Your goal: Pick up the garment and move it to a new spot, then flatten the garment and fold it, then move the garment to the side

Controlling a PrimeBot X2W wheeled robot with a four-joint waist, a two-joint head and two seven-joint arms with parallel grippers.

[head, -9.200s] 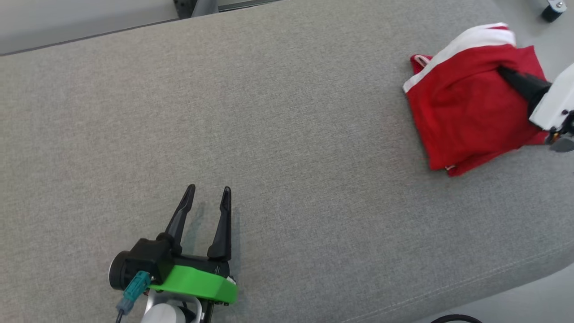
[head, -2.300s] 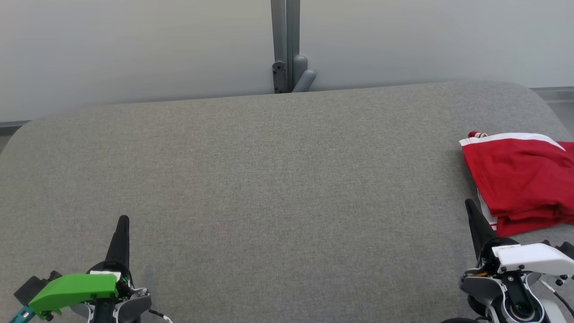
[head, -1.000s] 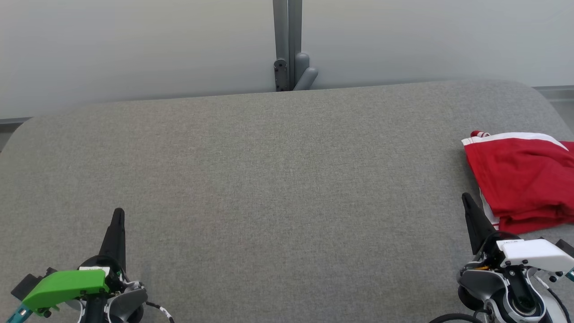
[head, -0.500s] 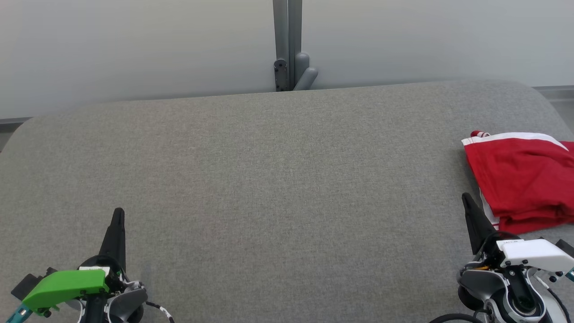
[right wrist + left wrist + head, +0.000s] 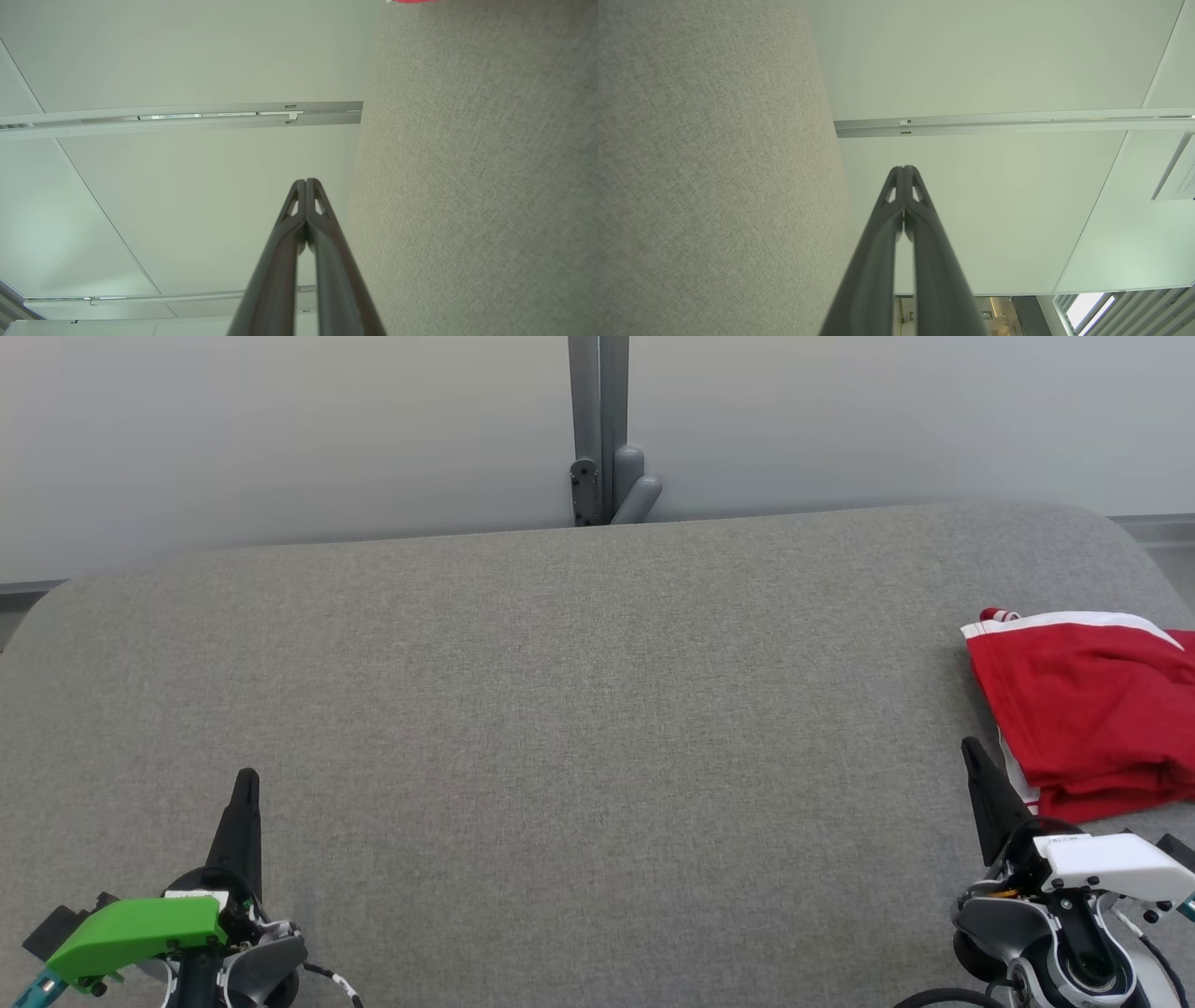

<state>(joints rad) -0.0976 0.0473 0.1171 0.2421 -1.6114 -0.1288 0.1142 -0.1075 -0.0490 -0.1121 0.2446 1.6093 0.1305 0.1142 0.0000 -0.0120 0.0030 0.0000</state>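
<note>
- Both my sets of fingers are pressed tight together with nothing between them. The left gripper [image 5: 246, 777] is at the near left and the right gripper [image 5: 969, 747] at the near right, each a single dark spike above the grey cushion [image 5: 597, 709].
- The wrist views agree: the left tips [image 5: 904, 169] meet, and so do the right tips [image 5: 306, 181].
- The red garment [image 5: 1083, 709] lies folded at the far right of the cushion, white band along its far edge, and it runs out of the head view on that side.
- By my judgement the fold and the move aside are done, so the job now is to leave it alone.
- My right fingers point up just beside the garment's near-left corner. I cannot tell from here whether they graze the cloth or clear it.
- Risk one: swing that arm rightward and the tip snags the loose layered hem, dragging the fold open.
- Risk two: the garment sits near the cushion's rounded right rim. How much cloth overhangs is cut off, but a nudge outward could slide it off.
- Open room: the whole middle and left of the cushion lies bare between my grippers.
- Limits: the pale wall [image 5: 280, 429] and its grey post [image 5: 597, 420] close off the far edge.
</note>
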